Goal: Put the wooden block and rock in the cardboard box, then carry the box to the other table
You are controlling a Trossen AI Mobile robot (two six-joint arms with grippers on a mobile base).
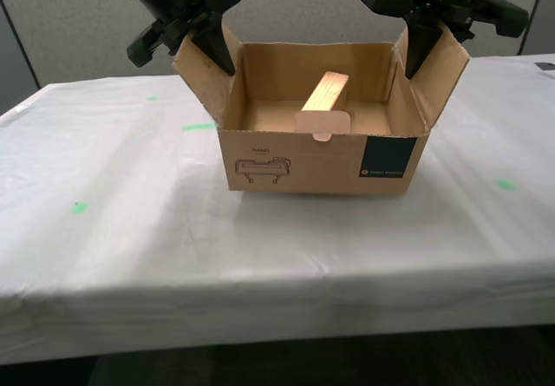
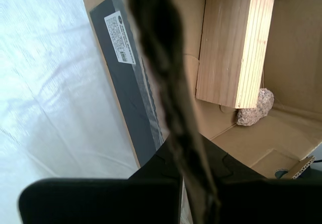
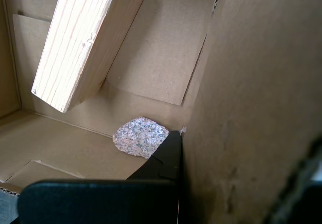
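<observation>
1. My second gripper [image 2: 193,183] is closed on a side flap of the brown corrugated cardboard box [image 1: 312,160]; the flap's edge runs straight between its black fingers.
2. My first gripper [image 3: 185,176] looks clamped on the opposite flap. Its inner finger lies flat against the cardboard, and the outer finger is hidden behind it.
3. Inside the box, the plain light tan rectangular wooden block [image 3: 80,43] leans tilted against a wall. The small lumpy beige-grey rock [image 3: 140,136] sits on the floor near its low end.
4. The box is over the table draped in wrinkled white cloth [image 1: 130,230]. I cannot tell whether its base touches the cloth.
5. The step in hand is, I judge, setting the box down. Lower both grippers evenly so the block does not slide, and let go only once the base sits flat.
6. Flaps are thin and can tear or bend, so avoid pulling them apart.
7. Bare cloth surrounds the box on every side. The table's front edge is well apart from it, and the green tape marks [image 1: 199,127] lie clear of it.
</observation>
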